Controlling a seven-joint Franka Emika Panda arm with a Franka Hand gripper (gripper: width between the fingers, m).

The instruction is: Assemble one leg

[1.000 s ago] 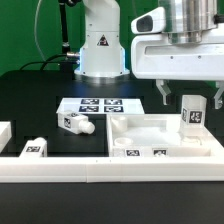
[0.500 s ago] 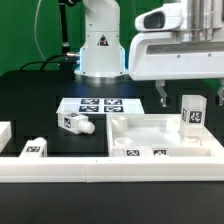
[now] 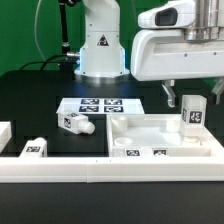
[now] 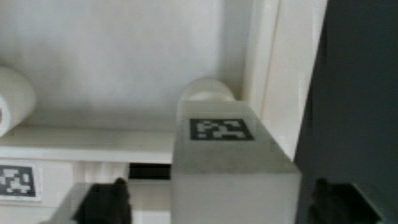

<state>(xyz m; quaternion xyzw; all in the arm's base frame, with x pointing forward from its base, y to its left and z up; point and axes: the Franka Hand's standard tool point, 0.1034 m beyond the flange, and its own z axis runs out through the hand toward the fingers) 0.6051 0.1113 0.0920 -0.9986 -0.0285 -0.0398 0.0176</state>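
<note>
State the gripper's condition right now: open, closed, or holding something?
Gripper: open, holding nothing; its fingers stand either side of the upright leg, with a gap on each side.

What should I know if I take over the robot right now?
The gripper is open, its fingers either side of the leg, not gripping.
The leg stands upright in the tray-shaped panel, in its corner at the exterior view's right.
Done: leg placed.
Left: whether it is fixed tight cannot be seen, so check.
A spare leg lies by the marker board.
</note>
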